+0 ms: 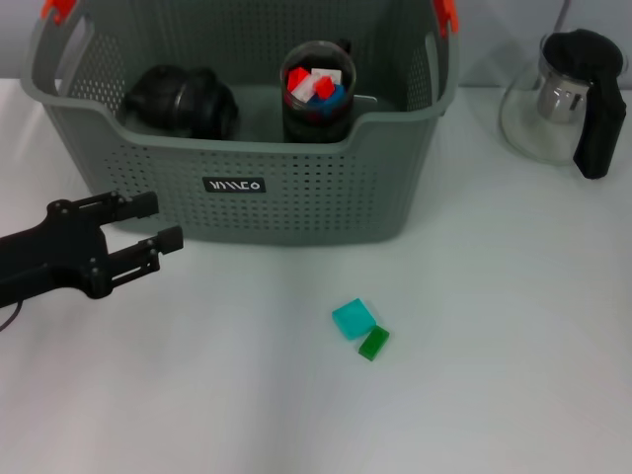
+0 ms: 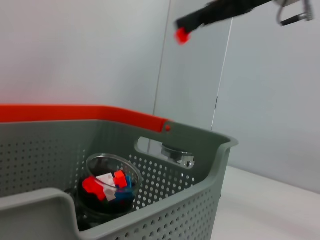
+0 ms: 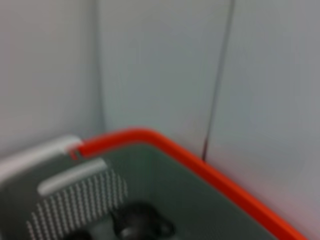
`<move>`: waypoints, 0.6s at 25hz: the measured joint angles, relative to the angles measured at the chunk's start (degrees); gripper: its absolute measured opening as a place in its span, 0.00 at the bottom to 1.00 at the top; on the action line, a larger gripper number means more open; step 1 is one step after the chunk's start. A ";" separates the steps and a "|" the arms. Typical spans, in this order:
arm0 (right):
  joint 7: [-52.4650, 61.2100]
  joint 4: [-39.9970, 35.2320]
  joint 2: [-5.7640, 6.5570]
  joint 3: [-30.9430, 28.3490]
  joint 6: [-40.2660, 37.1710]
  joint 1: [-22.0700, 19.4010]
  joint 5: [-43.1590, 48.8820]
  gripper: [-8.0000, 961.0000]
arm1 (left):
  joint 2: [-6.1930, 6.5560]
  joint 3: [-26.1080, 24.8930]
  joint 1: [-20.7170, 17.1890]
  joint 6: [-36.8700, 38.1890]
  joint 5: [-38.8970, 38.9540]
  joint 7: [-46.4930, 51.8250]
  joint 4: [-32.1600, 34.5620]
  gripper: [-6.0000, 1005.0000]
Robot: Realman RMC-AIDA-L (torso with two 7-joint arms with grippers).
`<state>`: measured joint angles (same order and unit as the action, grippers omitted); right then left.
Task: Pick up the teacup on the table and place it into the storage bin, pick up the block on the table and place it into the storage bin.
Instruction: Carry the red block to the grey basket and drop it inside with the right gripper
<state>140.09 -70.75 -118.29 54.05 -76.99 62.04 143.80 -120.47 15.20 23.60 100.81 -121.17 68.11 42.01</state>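
You are working over a plain white surface (image 1: 494, 395) with a pale wall behind it. The storage bin (image 1: 296, 202) is standing at the back of this surface, label facing you. Inside the bin, a glass teacup (image 1: 316, 94) loaded with small red, white and blue pieces is sitting upright beside a round black object (image 1: 180, 101), so that part of the task is looking complete. A glass teapot (image 1: 563, 99) is standing outside the bin, off its right end.

The remaining targets are lying in front of the bin, toward its right half: a cyan block (image 1: 354, 318) and, touching its corner on the side away from the bin, a smaller green block (image 1: 373, 344).

The left gripper (image 1: 158, 222) is hovering just off the bin's front left corner, jaws apart and holding nothing. The right gripper (image 2: 186, 27) is showing only as a dark shape high above the bin with a red spot at its tip; it is most likely holding a small red piece.

You are probably handling light, rigid plastic: not fragile, but smooth and flat, so it is likely to slide or tip. Consider closing across two opposite flat sides of the cyan block, low to the surface, while avoiding the corner the green block is touching.
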 joint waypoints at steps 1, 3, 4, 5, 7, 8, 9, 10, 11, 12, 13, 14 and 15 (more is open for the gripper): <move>1.13 1.79 -0.29 0.42 0.97 1.82 3.12 0.21 | -0.05 0.00 0.04 0.01 0.08 0.00 0.00 0.56; 3.28 6.91 -0.99 1.67 4.00 5.50 9.34 0.21 | -0.14 0.00 0.06 -0.02 0.13 0.07 0.00 0.56; 4.24 10.31 -1.38 2.76 5.88 7.05 12.07 0.21 | -0.17 0.00 0.06 -0.04 0.14 0.18 0.00 0.56; 4.69 12.45 -1.46 3.57 7.53 7.97 13.11 0.21 | -0.17 0.00 0.06 -0.04 0.16 0.28 0.00 0.56; 5.66 18.79 -1.68 6.10 11.80 10.25 14.63 0.21 | -0.19 0.00 0.07 0.02 0.29 0.50 0.00 0.56; 6.11 21.99 -1.71 7.41 14.17 11.38 14.83 0.21 | -0.19 0.01 0.05 0.06 0.44 0.55 0.00 0.56; 6.38 23.97 -1.71 8.20 15.74 12.07 14.84 0.21 | -0.20 0.00 0.01 0.10 0.61 0.57 0.00 0.56; 6.65 26.42 -1.75 9.29 17.54 12.96 14.87 0.21 | -0.22 0.00 -0.05 0.12 0.81 0.59 -0.01 0.56; 6.89 28.48 -1.79 10.31 19.30 13.71 14.88 0.21 | -0.24 0.00 -0.11 0.12 1.03 0.62 0.00 0.56; 7.13 30.47 -1.91 11.40 20.80 14.49 14.88 0.21 | -0.30 0.00 -0.16 0.13 1.21 0.62 0.00 0.56; 7.48 32.11 -1.98 12.53 22.16 15.10 14.87 0.21 | -0.32 0.00 -0.21 0.14 1.30 0.62 0.00 0.56; 7.89 33.40 -2.05 13.49 23.31 15.55 14.85 0.21 | -0.35 0.00 -0.25 0.16 1.42 0.63 0.00 0.56; 8.55 34.82 -2.06 14.54 24.50 16.00 14.81 0.21 | -0.36 0.00 -0.28 0.19 1.43 0.63 0.00 0.56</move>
<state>148.65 -35.93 -120.36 68.59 -52.49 78.04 158.61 -120.83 15.21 23.33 101.00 -119.74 68.73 42.01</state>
